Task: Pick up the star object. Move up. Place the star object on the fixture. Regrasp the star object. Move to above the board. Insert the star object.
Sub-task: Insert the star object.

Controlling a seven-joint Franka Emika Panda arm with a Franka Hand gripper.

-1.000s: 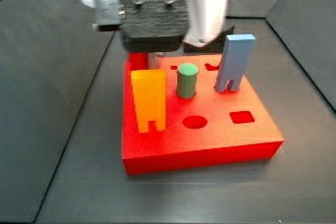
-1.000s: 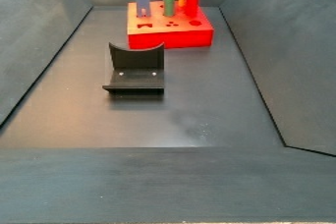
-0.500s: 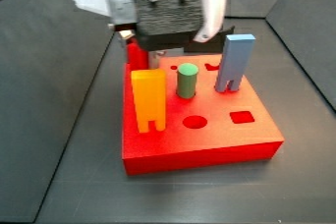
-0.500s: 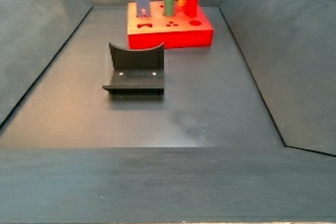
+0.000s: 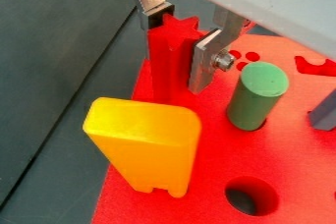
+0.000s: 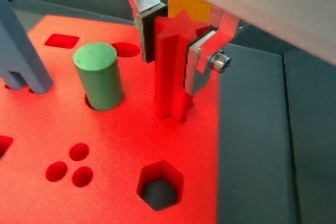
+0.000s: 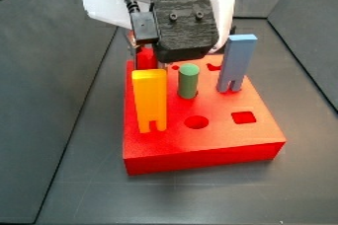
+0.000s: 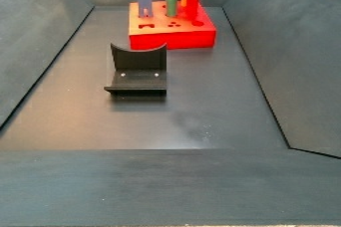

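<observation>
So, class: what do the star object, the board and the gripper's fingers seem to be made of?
Star object, standing between the fingers of the gripper on the board: probably plastic, matte red, no glints.
Board: looks like the same matte red plastic, uniform colour.
Fingers: likely metal, flat silver plates with a screw.

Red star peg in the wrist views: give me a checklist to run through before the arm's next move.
1. Small red star-shaped peg stands upright with its lower end in the large flat red board: ok.
2. Peg seated to full depth: cannot tell; the hole is hidden by the peg.
3. Claw sits above the board with its silver fingers on either side of the peg; whether the pads press on it: cannot tell.
4. Tall orange-yellow slotted peg and green cylinder stand apart from the red peg and the claw: ok.
5. Black fixture carries nothing and stands away from the board: ok.
</observation>
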